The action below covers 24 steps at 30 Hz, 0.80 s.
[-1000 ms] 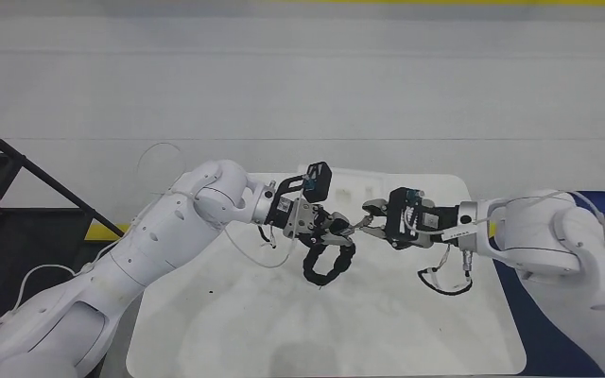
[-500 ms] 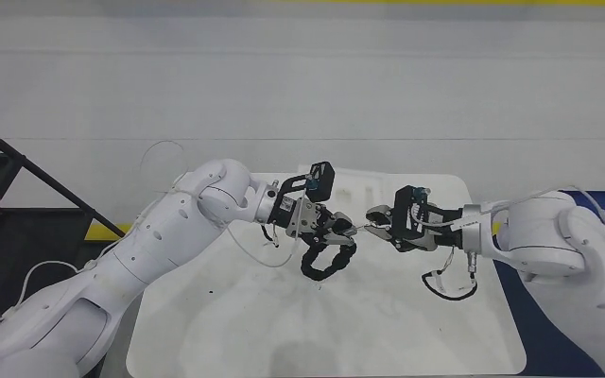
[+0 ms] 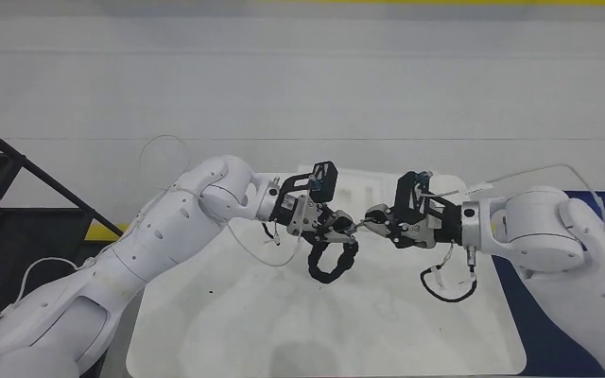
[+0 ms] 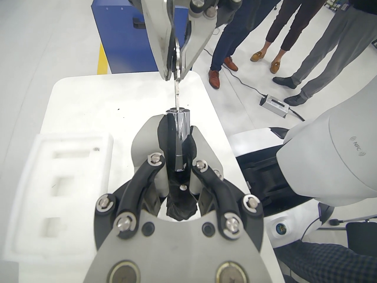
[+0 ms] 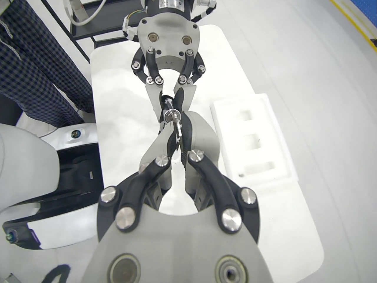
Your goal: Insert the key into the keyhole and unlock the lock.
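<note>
My left gripper (image 4: pixel 176 132) is shut on the lock (image 4: pixel 179 122), a chrome cylinder with a black cable loop (image 3: pixel 333 263) hanging below it above the table. My right gripper (image 5: pixel 177 132) is shut on the flat head of the silver key (image 4: pixel 177 95). The key's blade points straight at the cylinder's end face and its tip meets the keyhole there; how deep it sits is hidden. In the top view the left gripper (image 3: pixel 340 227) and right gripper (image 3: pixel 371 219) face each other tip to tip over the middle of the white table (image 3: pixel 284 321).
A white foam tray (image 5: pixel 253 136) with several rectangular recesses lies at the table's far edge, behind the grippers. A blue cabinet (image 4: pixel 123 30) stands on the floor beyond the table's right end. A black frame (image 3: pixel 38 180) stands left of the table.
The right wrist has rolled while keeping the key at the lock's end. The left gripper shifted slightly toward it and the cable loop swung a little.
</note>
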{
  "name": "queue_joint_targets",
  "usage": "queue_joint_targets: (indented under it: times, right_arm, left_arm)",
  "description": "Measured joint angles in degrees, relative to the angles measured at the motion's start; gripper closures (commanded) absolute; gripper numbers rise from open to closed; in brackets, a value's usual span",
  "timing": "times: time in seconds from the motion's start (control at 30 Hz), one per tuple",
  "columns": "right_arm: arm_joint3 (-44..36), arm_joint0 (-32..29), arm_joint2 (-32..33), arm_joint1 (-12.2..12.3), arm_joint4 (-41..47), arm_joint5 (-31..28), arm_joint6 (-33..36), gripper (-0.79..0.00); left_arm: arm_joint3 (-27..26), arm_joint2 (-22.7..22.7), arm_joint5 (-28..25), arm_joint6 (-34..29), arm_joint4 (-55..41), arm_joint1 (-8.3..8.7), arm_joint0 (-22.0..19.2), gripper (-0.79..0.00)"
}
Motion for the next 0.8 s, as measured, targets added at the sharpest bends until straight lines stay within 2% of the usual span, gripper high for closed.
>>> queue_joint_targets:
  times: [0.37, 0.8]
  right_arm:
    - [1.4, 0.1, -1.5, -0.5, 8.3, 9.1, 2.8, 0.0]
    - [4.2, -0.2, -2.4, -1.3, 16.4, 17.4, 4.9, 0.0]
  left_arm:
    - [-1.5, -3.4, 0.0, 7.9, 13.3, 0.06, 1.3, 0.0]
    - [-5.4, -6.4, 1.3, 9.6, 23.5, 0.29, 3.5, 0.0]
